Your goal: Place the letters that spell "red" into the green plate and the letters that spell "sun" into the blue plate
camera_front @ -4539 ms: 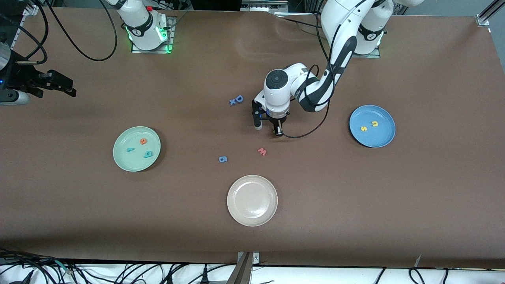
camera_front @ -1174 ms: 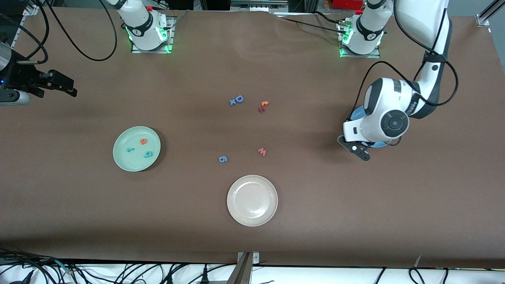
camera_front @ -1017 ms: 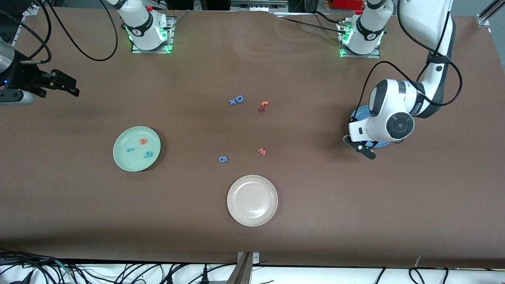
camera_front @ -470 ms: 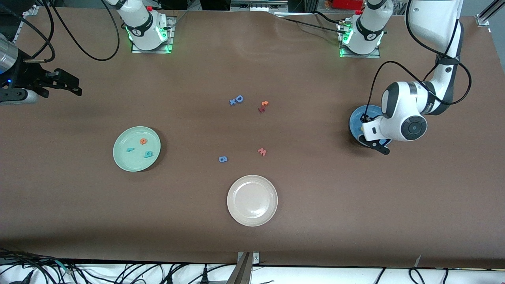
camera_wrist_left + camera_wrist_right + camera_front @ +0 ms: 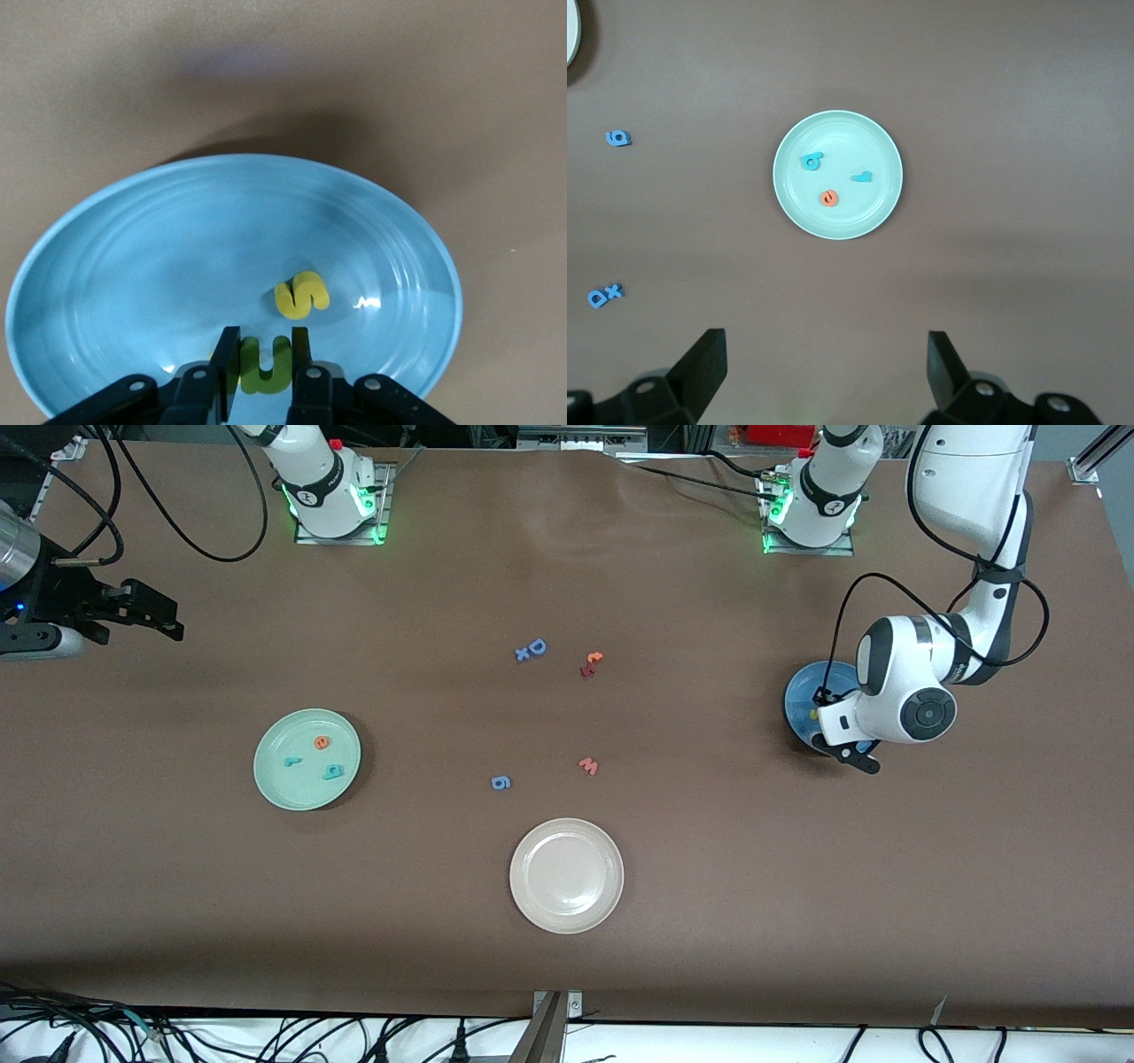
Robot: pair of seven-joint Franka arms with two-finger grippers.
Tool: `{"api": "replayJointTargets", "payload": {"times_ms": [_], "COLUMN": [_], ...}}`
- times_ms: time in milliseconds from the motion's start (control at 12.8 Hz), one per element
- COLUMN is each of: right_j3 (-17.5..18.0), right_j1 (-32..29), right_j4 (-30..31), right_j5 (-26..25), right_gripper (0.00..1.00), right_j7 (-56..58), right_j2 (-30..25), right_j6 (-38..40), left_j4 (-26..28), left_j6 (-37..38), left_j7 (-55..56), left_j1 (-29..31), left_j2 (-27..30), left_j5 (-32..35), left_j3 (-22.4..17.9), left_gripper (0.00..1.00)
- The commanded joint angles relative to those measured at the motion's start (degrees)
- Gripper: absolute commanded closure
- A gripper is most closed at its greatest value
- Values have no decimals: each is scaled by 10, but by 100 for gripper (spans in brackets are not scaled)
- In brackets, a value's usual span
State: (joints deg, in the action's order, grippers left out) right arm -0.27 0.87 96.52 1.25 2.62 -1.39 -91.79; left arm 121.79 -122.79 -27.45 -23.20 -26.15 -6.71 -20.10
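Note:
My left gripper (image 5: 848, 749) (image 5: 263, 340) hangs over the blue plate (image 5: 803, 701) (image 5: 159, 257), opening around the olive-green "n" (image 5: 266, 370). The yellow "s" (image 5: 302, 294) lies in that plate; the "u" is hidden by the fingers. The arm covers most of the plate in the front view. The green plate (image 5: 275, 779) (image 5: 873, 142) holds the orange "e" (image 5: 322, 742) (image 5: 828, 198), the teal "r" (image 5: 292, 761) (image 5: 863, 177) and the teal "d" (image 5: 332, 771) (image 5: 812, 160). My right gripper (image 5: 142, 613) (image 5: 826, 354) waits open, high over the right arm's end of the table.
Mid-table lie a blue "D" with an "x" (image 5: 532, 649) (image 5: 604, 295), two reddish letters (image 5: 591, 663), a red "w" (image 5: 589, 765) and a blue "6" (image 5: 500, 782) (image 5: 618, 137). A beige-white plate (image 5: 566, 875) sits nearer the front camera.
My left arm has carried the olive-green "n" from the table's middle to over the blue plate, and has shifted a little farther over it in the last second. The right arm has barely moved.

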Motion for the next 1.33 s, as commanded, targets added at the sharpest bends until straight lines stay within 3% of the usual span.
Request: {"api": "replayJointTargets", "payload": {"times_ms": [0,78,157,235,313,391,470,548,704,939,1174,1252], "right_j3": [0,0,-1,-1,-2,-2,-2,-1,-2,0,-2,-2], "right_j1": [-3,-2,-3,-3,-3,-3,-3,-3,-3,-2,-3,-3], "right_j4": [2,2,2,2,2,2,2,2,2,2,2,2], "right_j5": [5,5,5,5,6,6,6,6,6,7,10,10], "right_gripper": [0,0,0,0,0,0,0,0,0,0,0,0], "right_j7": [-1,-1,-1,-1,-1,-1,-1,-2,-2,-2,-2,-3], "right_j2": [-8,-8,-8,-7,-6,-7,-7,-6,-6,-5,1,-1], "right_j6": [-1,-1,-1,-1,-1,-1,-1,-1,1,-4,-4,-1], "left_j4": [0,0,-1,-7,-14,-38,-69,-92,-108,-123,-195,-214], "left_j6": [-7,-7,-4,1,2,16,46,81,99,106,199,222], "left_j7": [-7,-10,-11,-11,-3,-1,-2,-6,-1,15,61,83], "left_j1": [0,0,0,-1,-2,-3,-2,0,1,84,184,189], "left_j2": [-2,-1,5,19,46,71,95,113,164,227,242,243], "left_j5": [-18,-17,-17,-16,-14,-9,-4,6,21,26,25,25], "left_j3": [-2,-2,-2,-2,-1,-1,-2,-1,4,73,159,164], "left_gripper": [39,27,22,23,40,39,29,0,0,0,0,0]}}
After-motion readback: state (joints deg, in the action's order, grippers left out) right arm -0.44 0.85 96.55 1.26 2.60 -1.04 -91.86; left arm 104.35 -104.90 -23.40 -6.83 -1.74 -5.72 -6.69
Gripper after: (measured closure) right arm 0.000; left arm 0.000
